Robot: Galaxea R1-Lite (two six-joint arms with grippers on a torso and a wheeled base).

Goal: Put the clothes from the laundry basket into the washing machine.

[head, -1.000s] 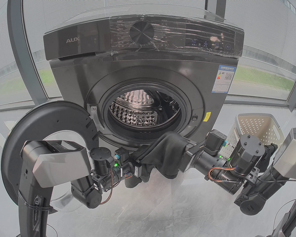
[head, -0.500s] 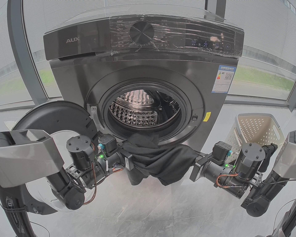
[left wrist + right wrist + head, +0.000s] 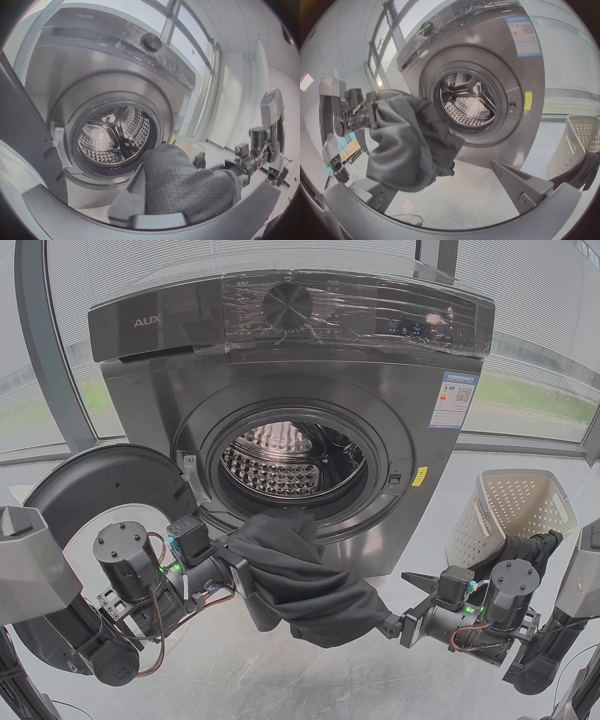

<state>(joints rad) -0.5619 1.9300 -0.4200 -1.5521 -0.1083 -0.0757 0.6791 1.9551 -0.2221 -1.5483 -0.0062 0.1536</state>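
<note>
A black garment (image 3: pixel 312 590) hangs stretched between my two grippers in front of the washing machine's open drum (image 3: pixel 294 465). Its upper fold rests against the lower rim of the door opening. My left gripper (image 3: pixel 245 572) is shut on the garment's left end. My right gripper (image 3: pixel 397 604) stands open, low and to the right. The garment's other end drapes over one of its fingers, while the other finger (image 3: pixel 518 184) is bare. The white laundry basket (image 3: pixel 525 509) stands at the right, upright, with another dark garment (image 3: pixel 528 549) over its front edge.
The machine's round door (image 3: pixel 106 490) is swung open on the left, close behind my left arm. Bare pale floor (image 3: pixel 325 671) lies below the grippers. Large windows run behind the machine.
Both arms have drawn apart, left arm up and leftward, right arm down and to the right. The garment, bunched between the grippers before, now hangs spread out between them.
</note>
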